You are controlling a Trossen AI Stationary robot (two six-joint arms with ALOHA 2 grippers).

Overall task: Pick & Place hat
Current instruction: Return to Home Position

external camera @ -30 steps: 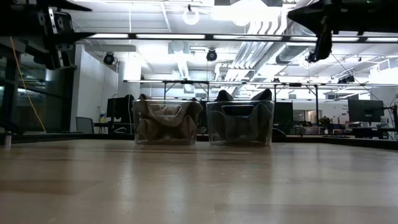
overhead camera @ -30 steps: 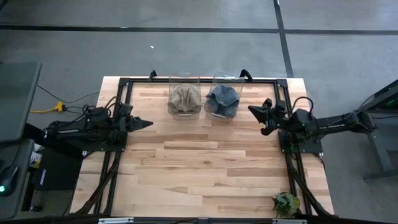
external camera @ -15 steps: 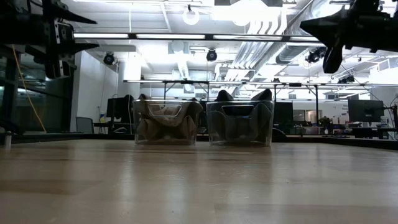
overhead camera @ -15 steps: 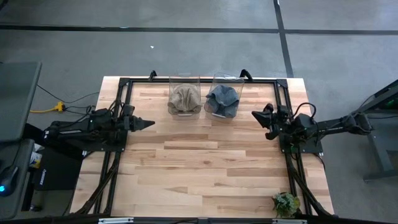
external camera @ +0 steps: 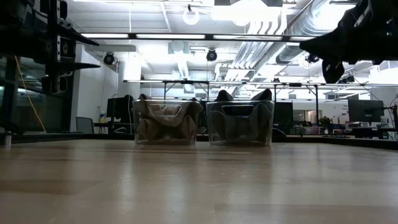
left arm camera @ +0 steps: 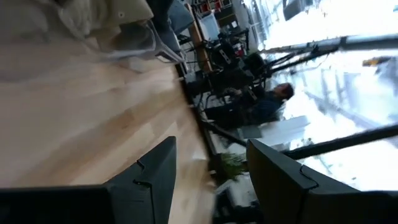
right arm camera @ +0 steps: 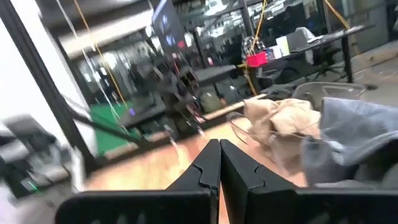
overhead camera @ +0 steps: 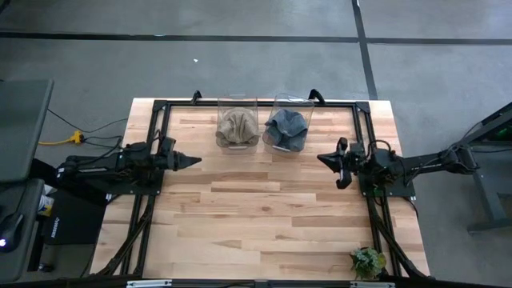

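Observation:
Two clear bins stand at the table's far edge. A tan hat (overhead camera: 236, 126) (external camera: 165, 122) lies bunched in the left bin, a blue-grey hat (overhead camera: 288, 129) (external camera: 240, 122) in the right one. Both also show in the right wrist view, the tan hat (right arm camera: 280, 121) beside the blue-grey hat (right arm camera: 357, 130). My left gripper (overhead camera: 196, 161) (external camera: 92, 53) (left arm camera: 211, 149) hovers open near the table's left edge, pointing right. My right gripper (overhead camera: 324, 158) (external camera: 320, 46) (right arm camera: 219, 146) hovers shut near the right edge, pointing left, nearer than the blue hat's bin.
A black frame rail (overhead camera: 160, 108) runs around the table's far and side edges. A small green plant (overhead camera: 367, 262) sits at the near right corner. Bare wood (overhead camera: 256, 216) stretches between the two arms and toward the near edge.
My right gripper has drawn back toward the near edge, sunk a little, and turned slightly. My left gripper has sunk lower and crept slightly toward the right. The hats and bins have stayed still.

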